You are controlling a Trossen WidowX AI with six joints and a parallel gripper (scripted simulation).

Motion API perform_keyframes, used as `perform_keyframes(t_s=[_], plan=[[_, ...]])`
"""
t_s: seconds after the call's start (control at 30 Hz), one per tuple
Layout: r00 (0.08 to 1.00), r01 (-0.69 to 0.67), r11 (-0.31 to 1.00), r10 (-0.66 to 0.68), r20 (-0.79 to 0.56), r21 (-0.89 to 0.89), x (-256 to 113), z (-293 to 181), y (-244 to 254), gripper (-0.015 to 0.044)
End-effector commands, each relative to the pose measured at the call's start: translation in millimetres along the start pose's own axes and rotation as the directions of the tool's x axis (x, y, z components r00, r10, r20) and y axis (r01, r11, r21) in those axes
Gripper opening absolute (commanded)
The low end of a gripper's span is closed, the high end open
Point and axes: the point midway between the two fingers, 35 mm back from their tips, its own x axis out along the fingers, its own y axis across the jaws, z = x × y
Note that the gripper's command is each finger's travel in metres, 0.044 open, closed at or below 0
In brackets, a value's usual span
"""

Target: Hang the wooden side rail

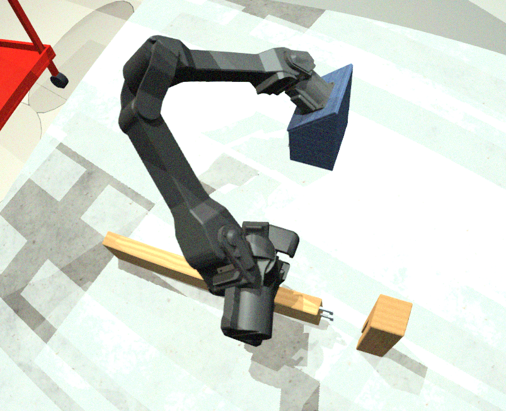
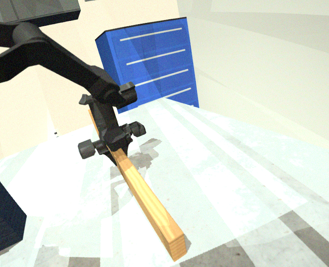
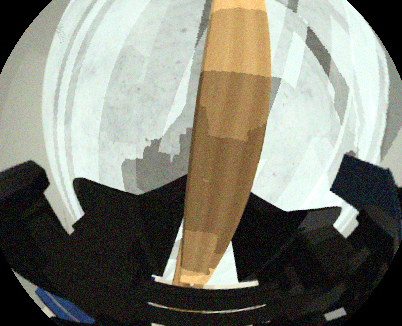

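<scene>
The long wooden rail runs under the arm. My gripper is shut on it, one finger on each side; in the top view the fingertips are hidden by the wrist. Two thin steel hooks stick out of the rail's right end in the top view, pointing toward the wooden headboard post. A gap separates the hooks from the post. A dark slot edge shows on the post's left face; its pins are not visible. The rail's far end is low over the table; contact is unclear.
A dark blue block under the arm's base stands at the back in the top view. A red cart is at the upper left. A blue drawer cabinet stands beyond the table.
</scene>
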Motion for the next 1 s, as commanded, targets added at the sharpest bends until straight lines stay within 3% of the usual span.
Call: perform_keyframes(t_s=[0.0,0.97], plan=[[1.000,-0.010,1.000,0.010,0.000,-0.003,-3.6,-2.8,1.9,0.0000],[1.000,-0.010,1.000,0.010,-0.001,-0.003,-3.7,-6.0,3.7,0.0000]])
